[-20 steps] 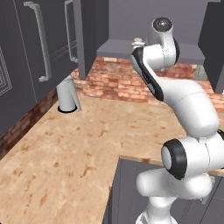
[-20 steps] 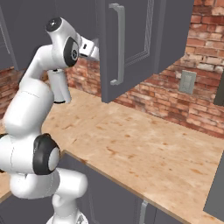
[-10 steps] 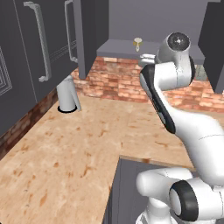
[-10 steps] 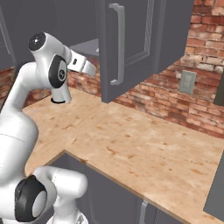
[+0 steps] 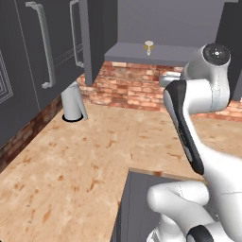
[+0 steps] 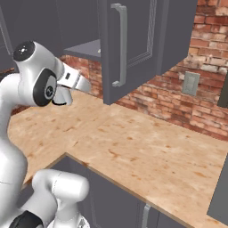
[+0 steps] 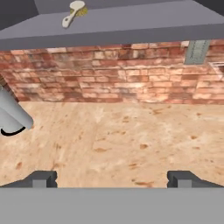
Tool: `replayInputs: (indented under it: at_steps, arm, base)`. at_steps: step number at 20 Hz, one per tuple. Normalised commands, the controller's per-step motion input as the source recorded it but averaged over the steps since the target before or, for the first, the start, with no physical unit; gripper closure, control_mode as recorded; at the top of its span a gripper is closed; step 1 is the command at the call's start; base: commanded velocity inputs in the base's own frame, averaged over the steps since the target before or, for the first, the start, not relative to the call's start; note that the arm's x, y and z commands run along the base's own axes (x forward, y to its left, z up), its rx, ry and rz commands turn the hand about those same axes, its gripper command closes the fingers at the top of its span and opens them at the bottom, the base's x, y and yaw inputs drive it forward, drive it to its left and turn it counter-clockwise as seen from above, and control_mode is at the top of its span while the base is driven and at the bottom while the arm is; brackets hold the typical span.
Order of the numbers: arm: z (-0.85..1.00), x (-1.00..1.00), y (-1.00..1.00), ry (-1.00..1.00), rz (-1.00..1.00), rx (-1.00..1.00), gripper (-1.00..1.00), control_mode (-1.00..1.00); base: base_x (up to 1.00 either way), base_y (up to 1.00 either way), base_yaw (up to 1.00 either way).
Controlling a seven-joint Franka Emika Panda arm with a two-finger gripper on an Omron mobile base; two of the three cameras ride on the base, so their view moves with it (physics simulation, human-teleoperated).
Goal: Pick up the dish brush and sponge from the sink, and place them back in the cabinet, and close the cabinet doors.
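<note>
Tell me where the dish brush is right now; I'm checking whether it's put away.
The dish brush lies on the open cabinet's grey shelf, above the brick wall, at upper left in the hand view and top centre in the left base view.

Cabinet door [image 6: 129, 49] open over wooden counter [image 6: 133, 151]; brick backsplash [image 6: 187, 111].

A glossy white robot arm [image 5: 198, 101] of rounded segments, with black bands and round dark caps at its joints.
</note>
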Motion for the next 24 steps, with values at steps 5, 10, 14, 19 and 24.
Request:
replayInputs:
  at_steps: [5, 10, 14, 19, 24]
  arm:
    - [-0.17, -0.88, 0.00, 0.16, 0.07, 0.03, -1.00, -1.00]
    - [-0.28, -0.82, 0.00, 0.13, 0.09, 0.02, -1.00, -1.00]
    - [-0.22, -0.65, 0.00, 0.08, 0.08, 0.00, -1.00, -1.00]
    - [-0.10, -0.55, 0.00, 0.01, 0.04, 0.00, -1.00, -1.00]
    - [-0.02, -0.44, 0.00, 0.00, 0.02, 0.00, -1.00, -1.00]
  base:
    - [0.00, 0.00, 0.00]
    - [0.00, 0.00, 0.00]
    - [0.00, 0.00, 0.00]
    - [0.00, 0.00, 0.00]
    - [0.00, 0.00, 0.00]
